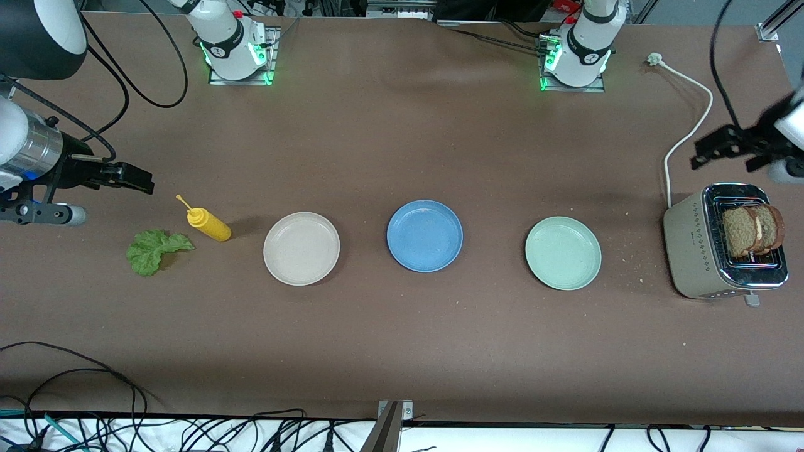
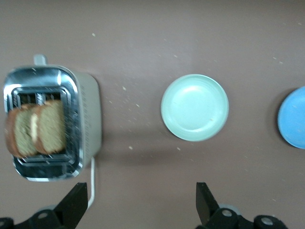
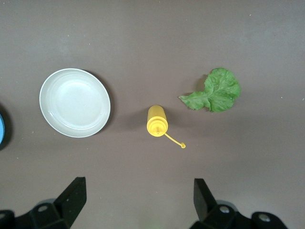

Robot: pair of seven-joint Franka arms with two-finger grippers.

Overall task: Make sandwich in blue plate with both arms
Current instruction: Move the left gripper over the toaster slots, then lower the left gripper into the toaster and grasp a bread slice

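Blue plate (image 1: 424,235) sits bare at table centre. You see bread (image 1: 750,229) in the toaster (image 1: 694,251), lettuce (image 1: 154,250) at the right arm's end. Left gripper (image 2: 138,202) and right gripper (image 3: 138,200) hover released.

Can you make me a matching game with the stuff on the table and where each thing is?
Things:
1. bread slices
2. lettuce leaf
3. blue plate
4. yellow bottle

Places or states:
A. between the beige plate and the pale green plate
B. standing in the toaster
C. standing upright between the lettuce leaf and the beige plate
D. flat on the table at the right arm's end

Pairs: 1-B, 2-D, 3-A, 4-C
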